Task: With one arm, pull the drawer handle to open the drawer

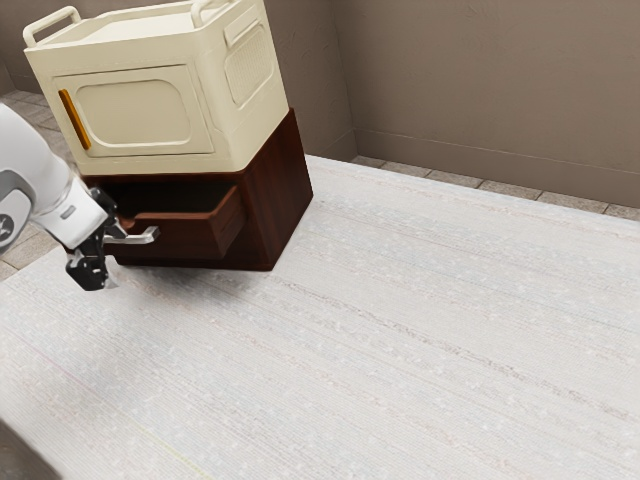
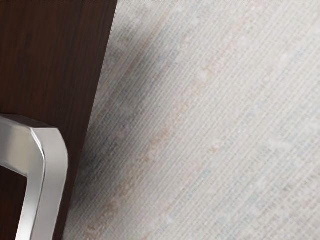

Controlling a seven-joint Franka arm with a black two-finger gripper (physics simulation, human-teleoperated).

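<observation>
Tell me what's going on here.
A robot arm is working on the drawer of a dark wooden cabinet. Its gripper is at the metal handle, though I can't tell whether it grips it. The drawer stands partly open, with some of its inside showing. A cream box sits on top of the cabinet.
</observation>
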